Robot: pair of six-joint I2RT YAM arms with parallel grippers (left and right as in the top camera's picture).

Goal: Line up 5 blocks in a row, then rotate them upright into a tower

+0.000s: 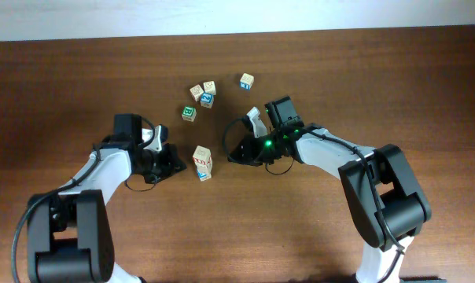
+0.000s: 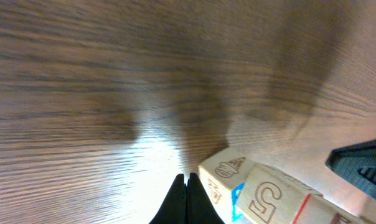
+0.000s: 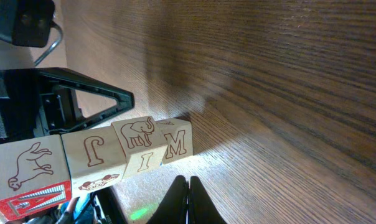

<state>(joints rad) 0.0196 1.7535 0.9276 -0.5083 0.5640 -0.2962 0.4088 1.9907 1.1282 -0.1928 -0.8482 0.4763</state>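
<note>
Brown wood-grain tabletop [image 1: 395, 71] is filling every view you are getting. The stack of blocks [image 1: 202, 161] is standing between your 2 arms, and everything below is placed from it.

Your left gripper [image 1: 180, 163] is sitting just beside the stack on its left. Its fingers are pressed together with nothing between them. In the left wrist view the joined tips [image 2: 187, 190] are pointing at the stack's [image 2: 269, 196] near corner. Whether they are touching it, you cannot tell.

Your right gripper [image 1: 232, 154] is sitting just to the right of the stack, also pinched shut and empty. Its wrist camera is showing the tips [image 3: 188, 190] just in front of the stack [image 3: 138, 149], a thin strip of wood apart from it. 4 cubes are stacked there one on top of another, faces touching: an M, an elephant over an I, a J, and an animal outline over a red letter.

Beyond the stack, well apart from both grippers, a green-faced block [image 1: 189, 114] is lying nearest. 2 cream blocks [image 1: 196, 92] and a blue-marked cube [image 1: 207, 100] are lying just past it, and another blue-marked cube [image 1: 246, 81] is lying off to the right.

Both arms are rising from the near table edge, elbows out, and bending inward. Their forearms are slanting low toward the stack from opposite sides.
</note>
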